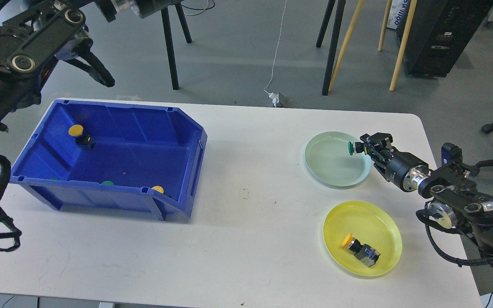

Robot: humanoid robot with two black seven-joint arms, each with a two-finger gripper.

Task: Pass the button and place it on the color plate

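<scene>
My right gripper (364,146) is shut on a green-capped button (351,148) and holds it low over the right rim of the pale green plate (328,160). A yellow plate (379,222) in front of it holds a yellow-capped button (360,250). The blue bin (114,158) at the left holds a yellow-capped button (76,131) at the back, another yellow one (158,189) and a green one (108,183) by the front wall. My left arm (24,51) rises off the top left; its gripper is out of view.
The white table (246,239) ends at the right just past the plates. Chair and easel legs (336,42) stand on the floor behind it. My left arm's elbow hangs above the bin's back left corner.
</scene>
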